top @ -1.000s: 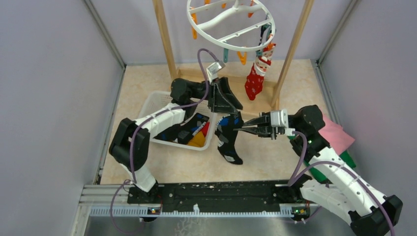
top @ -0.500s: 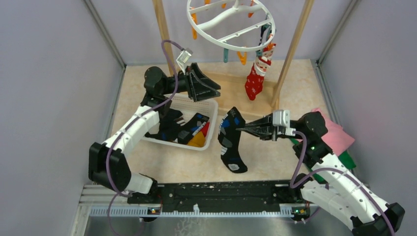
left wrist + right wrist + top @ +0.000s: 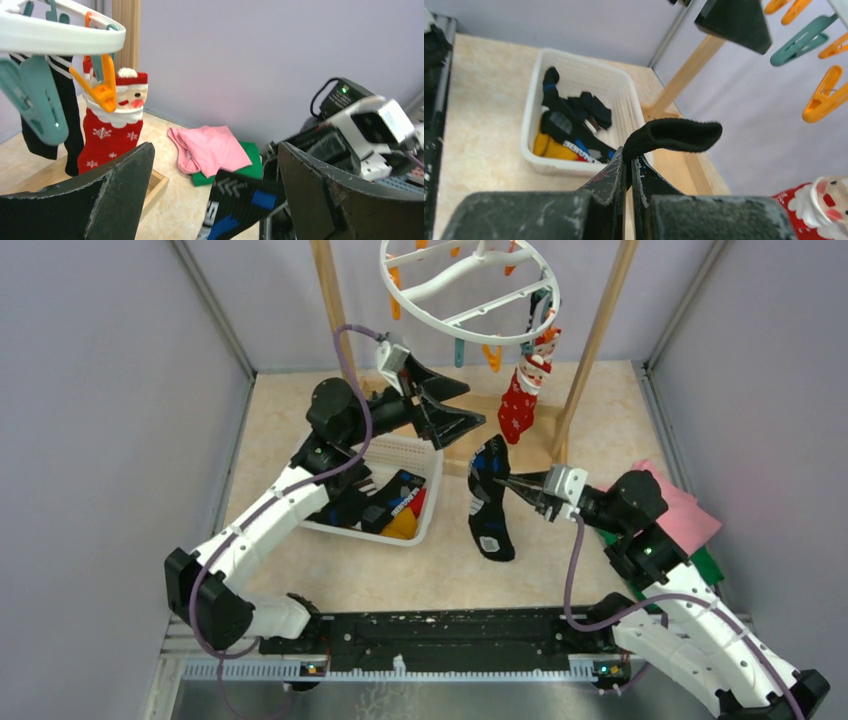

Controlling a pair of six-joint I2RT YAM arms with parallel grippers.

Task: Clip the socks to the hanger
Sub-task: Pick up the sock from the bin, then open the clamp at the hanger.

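The white hanger ring (image 3: 440, 280) hangs at the top with orange and teal pegs (image 3: 492, 358). A red Santa sock (image 3: 520, 400) and a black striped sock (image 3: 62, 107) hang clipped on its right side. My right gripper (image 3: 514, 485) is shut on the cuff of a black sock with blue and white marks (image 3: 489, 502), held in the air below the ring; the cuff shows in the right wrist view (image 3: 676, 135). My left gripper (image 3: 462, 406) is open and empty, just under the ring, left of the Santa sock. More socks (image 3: 385, 508) lie in the basket.
A white mesh basket (image 3: 420, 455) sits on the floor at the left. The wooden rack posts (image 3: 590, 345) and its base bar (image 3: 455, 455) stand behind. Pink (image 3: 680, 510) and green cloths (image 3: 705, 565) lie at the right, beside my right arm.
My right gripper moved the black sock slightly to the right and toward the ring. My left gripper, open, swung away from the sock and then right, to below the ring's pegs.
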